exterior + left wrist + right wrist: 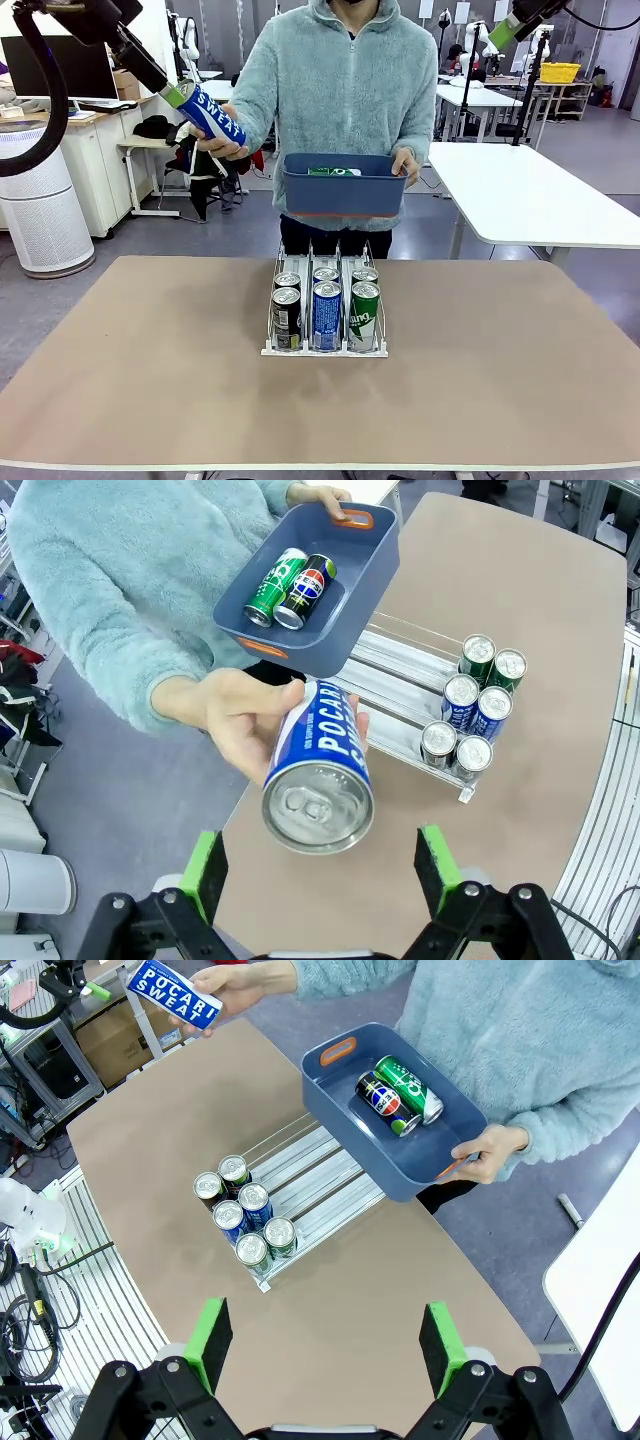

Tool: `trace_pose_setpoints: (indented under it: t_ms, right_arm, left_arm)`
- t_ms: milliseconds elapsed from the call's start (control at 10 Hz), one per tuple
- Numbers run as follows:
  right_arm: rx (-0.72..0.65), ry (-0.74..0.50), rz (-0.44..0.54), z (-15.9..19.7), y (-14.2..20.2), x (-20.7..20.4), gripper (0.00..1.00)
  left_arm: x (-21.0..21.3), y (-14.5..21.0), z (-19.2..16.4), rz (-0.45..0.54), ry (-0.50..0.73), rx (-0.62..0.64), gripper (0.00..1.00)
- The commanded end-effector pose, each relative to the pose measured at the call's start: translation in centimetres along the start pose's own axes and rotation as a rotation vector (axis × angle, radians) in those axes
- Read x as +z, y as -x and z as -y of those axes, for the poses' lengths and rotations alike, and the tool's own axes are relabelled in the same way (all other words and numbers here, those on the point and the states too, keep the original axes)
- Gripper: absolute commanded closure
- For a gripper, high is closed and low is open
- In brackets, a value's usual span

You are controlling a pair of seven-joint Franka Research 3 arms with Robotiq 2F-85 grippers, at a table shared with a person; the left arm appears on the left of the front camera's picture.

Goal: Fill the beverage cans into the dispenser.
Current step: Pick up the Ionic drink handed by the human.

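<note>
Aloft, blue can (318, 780) at left end effector (320, 858)

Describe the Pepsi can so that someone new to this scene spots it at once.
The person across the table holds a blue bin. Two cans lie inside; the Pepsi can is the black one, beside a green can.

The big table (120, 400) in the middle has a flat brown top. The floor (200, 235) is grey and smooth. On the right stands a long white table (540, 195), and far behind it is a yellow basket (559, 72). On the left is a tall round white machine (40, 215), maybe an air cleaner. Next to it is a white desk (95, 165) with a dark screen (55, 65) and a cardboard box (127, 85). The room is bright.
</note>
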State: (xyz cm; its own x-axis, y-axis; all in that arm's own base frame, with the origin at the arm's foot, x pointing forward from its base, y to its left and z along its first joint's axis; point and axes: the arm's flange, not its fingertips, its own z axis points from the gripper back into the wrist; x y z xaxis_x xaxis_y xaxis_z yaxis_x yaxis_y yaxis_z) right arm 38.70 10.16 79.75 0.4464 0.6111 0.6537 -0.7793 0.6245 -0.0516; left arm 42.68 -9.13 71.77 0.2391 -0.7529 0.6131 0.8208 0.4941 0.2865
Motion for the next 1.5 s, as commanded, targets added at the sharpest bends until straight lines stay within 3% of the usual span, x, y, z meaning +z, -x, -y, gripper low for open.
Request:
trace_pose_setpoints:
  t_ms: [0, 400, 500, 1400]
  right_arm:
    - [0.006, -0.005, 0.003, 0.1, 0.1, 0.0, 0.0]
    - [0.006, -0.005, 0.003, 0.1, 0.1, 0.0, 0.0]
    - [0.006, -0.005, 0.003, 0.1, 0.1, 0.0, 0.0]
    - [0.006, -0.005, 0.003, 0.1, 0.1, 0.0, 0.0]
  left_arm:
    - [-1.4, 0.7, -0.3, 0.018, -0.044, 0.002, 0.0]
    - [-2.7, 1.1, -0.8, 0.098, -0.029, 0.039, 0.0]
    - [-1.7, 0.4, -1.1, 0.039, -0.046, 0.028, 0.0]
    - [-3.4, 0.9, -1.9, 0.077, -0.016, 0.053, 0.0]
